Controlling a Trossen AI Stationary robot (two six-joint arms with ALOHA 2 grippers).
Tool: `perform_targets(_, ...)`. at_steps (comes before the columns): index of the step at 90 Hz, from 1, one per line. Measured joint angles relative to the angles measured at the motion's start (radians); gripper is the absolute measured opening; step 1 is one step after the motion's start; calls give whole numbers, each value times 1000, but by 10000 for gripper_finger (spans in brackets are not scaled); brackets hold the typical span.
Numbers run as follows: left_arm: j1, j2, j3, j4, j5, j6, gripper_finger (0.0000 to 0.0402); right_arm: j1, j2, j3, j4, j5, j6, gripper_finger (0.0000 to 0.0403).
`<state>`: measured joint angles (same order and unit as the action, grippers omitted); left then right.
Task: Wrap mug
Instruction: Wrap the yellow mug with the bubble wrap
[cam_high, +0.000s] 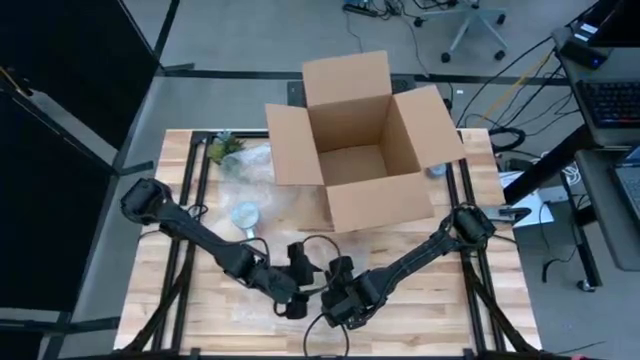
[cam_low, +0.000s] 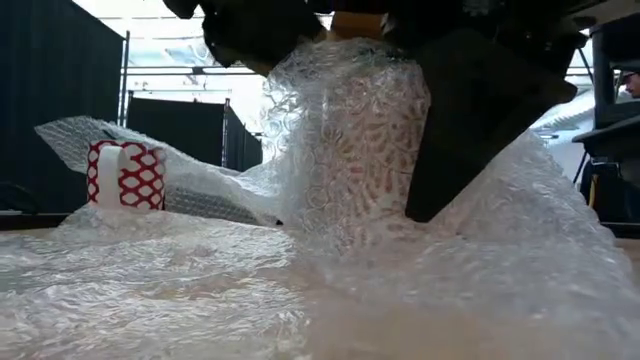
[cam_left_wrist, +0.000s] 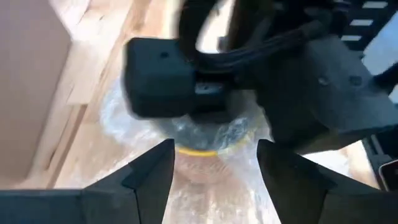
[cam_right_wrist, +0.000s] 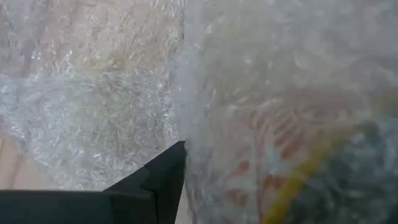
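While no writing is legible, both grippers meet near-centre: left gripper (cam_left_wrist: 214, 168) open around wrapped mug (cam_low: 350, 150); right gripper (cam_high: 345, 300) apparently pinching wrap (cam_right_wrist: 93, 106).

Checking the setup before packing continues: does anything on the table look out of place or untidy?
Mostly orderly. A second mug, red-and-white, stands unwrapped on loose bubble wrap apart from the wrapped mug both hands work at; the cardboard box stands open.

Bubble wrap (cam_low: 350, 150) veiled the mug (cam_right_wrist: 292, 168), leaving only a blurred red pattern and yellow rim. The right gripper (cam_high: 340, 300) showed one finger (cam_right_wrist: 163, 180); the other was hidden, its grip unclear. The left gripper (cam_left_wrist: 214, 165) view was blurred, the other arm blocking the mug's top.
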<state>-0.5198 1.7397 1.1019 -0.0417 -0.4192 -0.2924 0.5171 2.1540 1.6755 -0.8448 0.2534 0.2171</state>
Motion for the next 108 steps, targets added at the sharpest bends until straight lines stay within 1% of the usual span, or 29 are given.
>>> perform_targets(12,12,47,0,95,0,91,219,3,0,-1,-5,-4,-10,171)
perform_targets(27,44,98,3,125,13,56,219,3,-1,-1,1,-4,-20,171)
perform_targets(37,47,101,4,124,23,43,219,3,-5,9,-24,-10,-21,171)
perform_targets(51,47,100,5,123,26,43,219,11,-26,90,-105,-16,-16,171)
perform_targets(70,47,100,5,122,27,43,219,21,-51,217,-298,-20,15,171)
perform_targets(86,47,100,4,121,28,43,219,27,-60,286,-456,-20,69,171)
perform_targets(98,47,100,4,119,31,43,219,28,-61,333,-478,-21,96,171)
perform_targets(108,47,100,3,119,32,40,219,40,-61,372,-468,-21,82,171)
